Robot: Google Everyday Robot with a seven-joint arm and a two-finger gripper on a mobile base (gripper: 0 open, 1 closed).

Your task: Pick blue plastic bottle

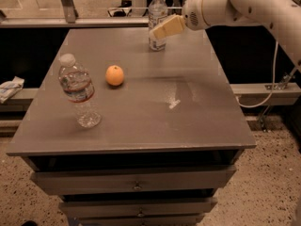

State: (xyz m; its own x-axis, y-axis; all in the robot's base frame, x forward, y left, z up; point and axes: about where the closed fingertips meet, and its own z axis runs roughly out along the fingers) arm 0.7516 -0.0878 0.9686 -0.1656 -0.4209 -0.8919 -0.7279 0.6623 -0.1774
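Note:
The blue plastic bottle [156,6] stands upright at the far edge of the grey table [141,112], slim and clear with a white cap and a blue-and-white label. My gripper [164,28], cream-coloured on the end of the white arm [244,4], reaches in from the right. It sits at the bottle's lower right side and overlaps it in the camera view, hiding part of the label. I cannot tell whether it touches the bottle.
A rounder clear bottle with a red-striped label [77,91] stands near the table's left front. An orange [114,75] lies to its right, further back. Drawers [136,185] sit under the tabletop. A cable [270,74] hangs at the right.

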